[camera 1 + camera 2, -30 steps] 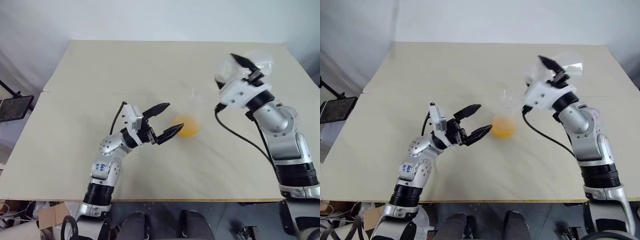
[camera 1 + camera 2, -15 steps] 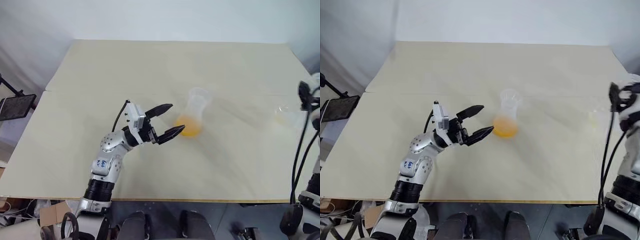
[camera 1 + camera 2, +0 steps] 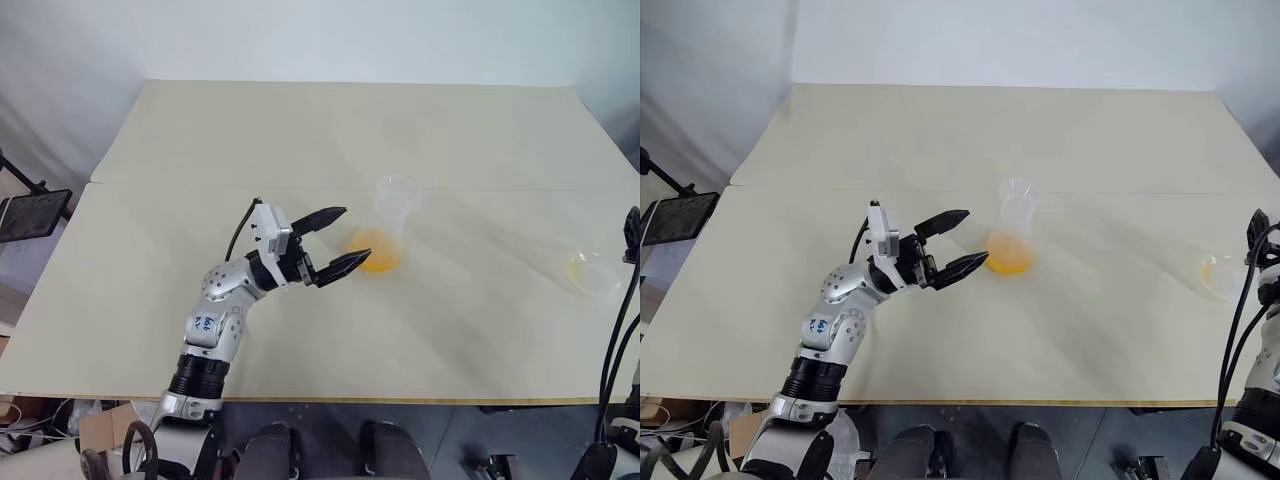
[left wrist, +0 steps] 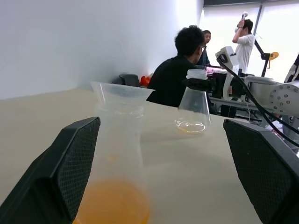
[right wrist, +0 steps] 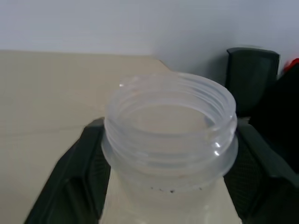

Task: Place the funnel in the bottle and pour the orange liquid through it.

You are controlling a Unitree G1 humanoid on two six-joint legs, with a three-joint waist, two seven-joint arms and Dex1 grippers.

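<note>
With the funnel sitting in the bottle and the orange liquid pooling in its base (pouring looks done), the left fingers are hovering wide open just beside the bottle, while the right fingers are gripping a near-empty flask well right of it.

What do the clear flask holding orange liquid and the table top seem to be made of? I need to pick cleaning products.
The clear flask holding orange liquid, with a funnel in its neck: probably plastic, since its walls look slightly cloudy and matte rather than glassy. The beige table top: a smooth matte board, perhaps laminate or painted wood; a seam shows where two panels meet.
</note>
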